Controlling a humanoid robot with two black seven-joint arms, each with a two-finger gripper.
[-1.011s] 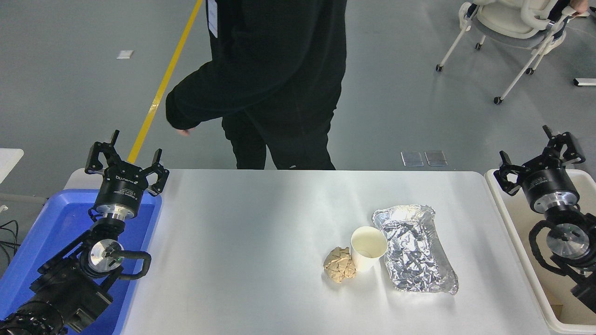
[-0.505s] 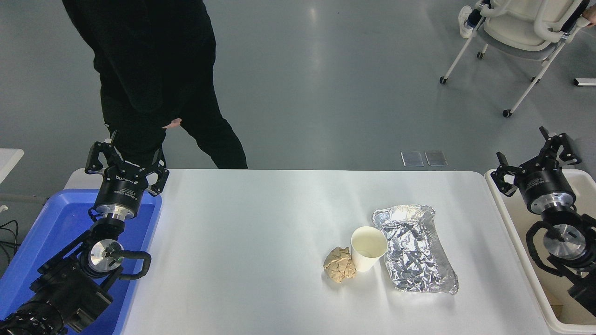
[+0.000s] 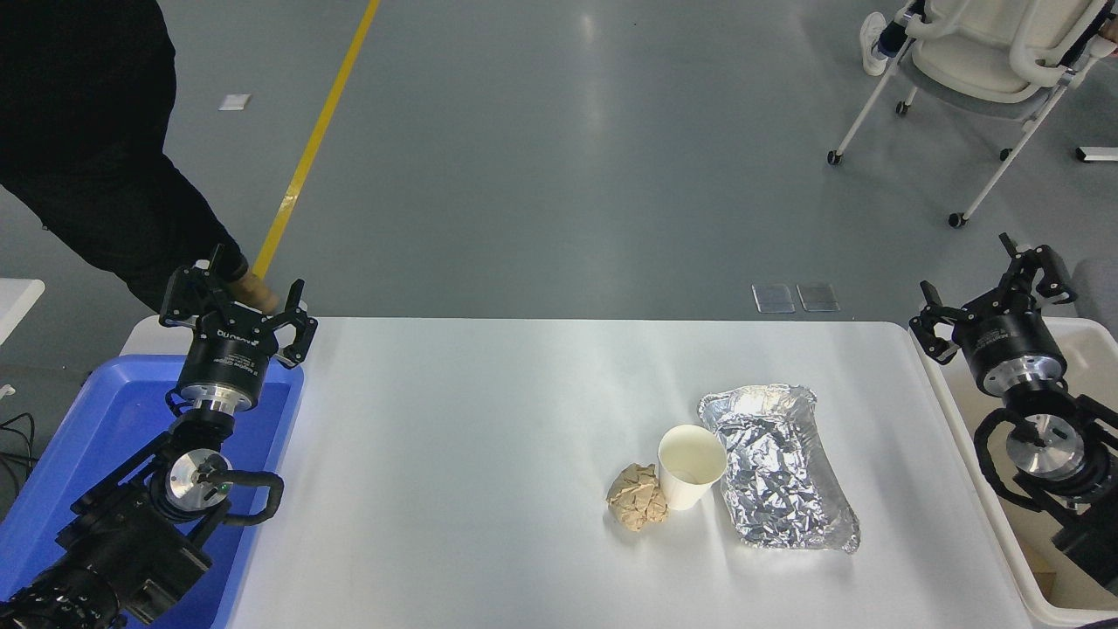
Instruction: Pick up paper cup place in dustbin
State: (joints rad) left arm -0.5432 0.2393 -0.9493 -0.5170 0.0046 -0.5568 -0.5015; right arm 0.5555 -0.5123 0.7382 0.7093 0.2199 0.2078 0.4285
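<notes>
The white paper cup point(image 3: 690, 466) stands upright on the table right of centre, its cream inside showing. It touches a crumpled tan paper ball point(image 3: 637, 496) on its left and sits close against a foil tray point(image 3: 780, 469) on its right. The beige dustbin point(image 3: 978, 472) lies along the table's right edge, partly hidden by my right arm. My right gripper point(image 3: 989, 288) hangs open above the dustbin's far end, well to the right of the cup, holding nothing. At the far left my left gripper point(image 3: 236, 298) is parked open above the blue tub.
A blue plastic tub point(image 3: 113, 437) sits at the table's left edge under my left arm. A person in black point(image 3: 96, 166) is at the far left corner, close behind my left gripper. A wheeled chair point(image 3: 978, 61) stands on the floor at the top right.
The person has walked from the table's far middle to the far left. My right gripper has drifted slightly left and away from me. The cup has not moved.
</notes>
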